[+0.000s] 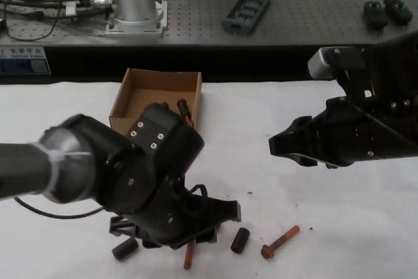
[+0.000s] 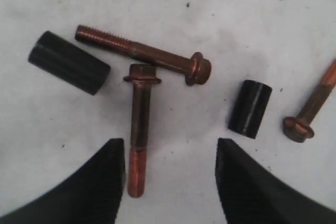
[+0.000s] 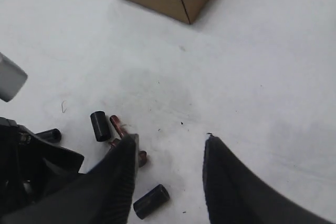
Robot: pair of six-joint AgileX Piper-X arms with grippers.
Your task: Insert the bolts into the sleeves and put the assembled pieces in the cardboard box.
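Assembly part-way: two finished pieces boxed, loose parts outstanding on the desk point(image 1: 326, 227).

We find two assembled pieces point(image 1: 185, 110) lying inside the cardboard box point(image 1: 140, 83). Near the box, three bolts and three sleeves lie unjoined. The first bolt point(image 2: 142, 53) rests against the head of the second bolt point(image 2: 140, 114), and the third bolt point(image 2: 310, 114) lies just beside one sleeve point(image 2: 250, 108). Another sleeve point(image 2: 68, 62) sits on the far side of the crossed pair. The left end effector point(image 2: 170, 148) hangs over the second bolt with its fingers apart, gripping nothing. The right end effector point(image 3: 171, 142) is also spread and empty, above bare desk. We judge that most of the task is left: no loose bolt is yet sleeved or boxed.
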